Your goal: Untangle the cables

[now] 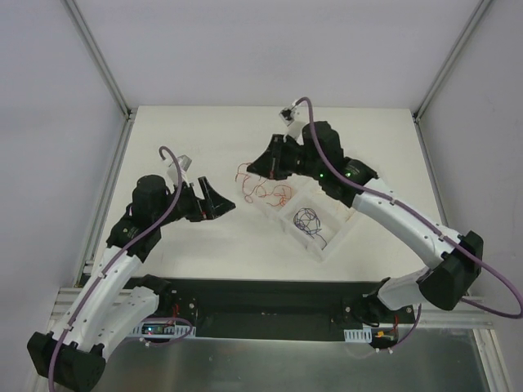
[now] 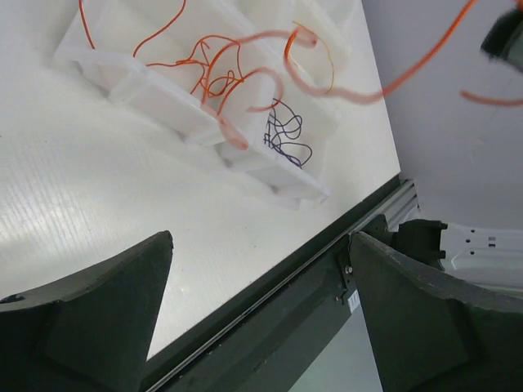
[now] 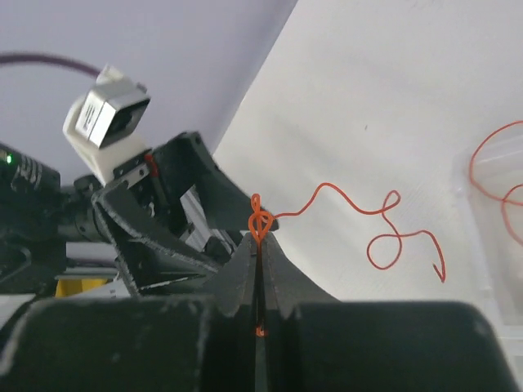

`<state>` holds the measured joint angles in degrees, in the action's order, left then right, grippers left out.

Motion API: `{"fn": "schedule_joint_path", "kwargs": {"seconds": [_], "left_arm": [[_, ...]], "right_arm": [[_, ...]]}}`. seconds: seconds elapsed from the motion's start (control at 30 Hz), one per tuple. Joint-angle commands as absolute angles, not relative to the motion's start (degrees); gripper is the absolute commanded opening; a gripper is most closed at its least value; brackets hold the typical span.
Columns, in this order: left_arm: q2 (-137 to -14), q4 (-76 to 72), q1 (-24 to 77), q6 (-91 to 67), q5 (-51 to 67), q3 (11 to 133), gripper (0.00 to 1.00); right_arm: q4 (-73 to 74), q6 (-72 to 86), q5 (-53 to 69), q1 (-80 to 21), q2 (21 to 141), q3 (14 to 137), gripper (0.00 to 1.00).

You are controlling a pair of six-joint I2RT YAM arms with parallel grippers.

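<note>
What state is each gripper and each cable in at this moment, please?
left gripper: open, holding nothing.
right gripper: shut on the red cable.
red cable: pinched near one end, the rest trailing loose in curls.
orange-red cables: in separate compartments of the tray.
dark blue cable: loosely curled, alone in its own compartment.
tray: lying flat on the table.

Left arm (image 1: 106,286), right arm (image 1: 409,224): white tube links, black joint housings, blocky black elbows. Thick purple cable (image 1: 167,208) runs along each arm. Small green light (image 1: 324,174) on black joint of right arm. Pale grey box camera (image 1: 181,167) at each wrist. Left gripper (image 2: 260,241), right gripper (image 3: 260,237): matte black wedge fingers. Tiny dark markings on white link.
</note>
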<state>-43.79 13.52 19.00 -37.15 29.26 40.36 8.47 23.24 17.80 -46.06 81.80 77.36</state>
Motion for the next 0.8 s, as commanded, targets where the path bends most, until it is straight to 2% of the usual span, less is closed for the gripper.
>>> {"fn": "schedule_joint_path", "kwargs": {"seconds": [0.0,0.27,0.53,0.77], "left_arm": [[-38.86,11.51,18.46,-34.11,25.67,41.13,0.9],[-38.5,11.6,18.46,-34.54,26.28,40.43,0.92],[-39.46,11.69,18.46,-34.72,26.89,40.25,0.92],[-39.2,11.69,18.46,-34.45,27.33,40.25,0.92]], "right_arm": [[10.9,19.95,16.7,-41.23,78.75,81.65,0.01],[13.45,17.23,15.11,-34.55,81.82,83.23,0.0],[10.9,15.82,14.33,-34.28,87.18,80.78,0.0],[11.51,13.45,11.78,-34.19,96.4,78.84,0.01]]}}
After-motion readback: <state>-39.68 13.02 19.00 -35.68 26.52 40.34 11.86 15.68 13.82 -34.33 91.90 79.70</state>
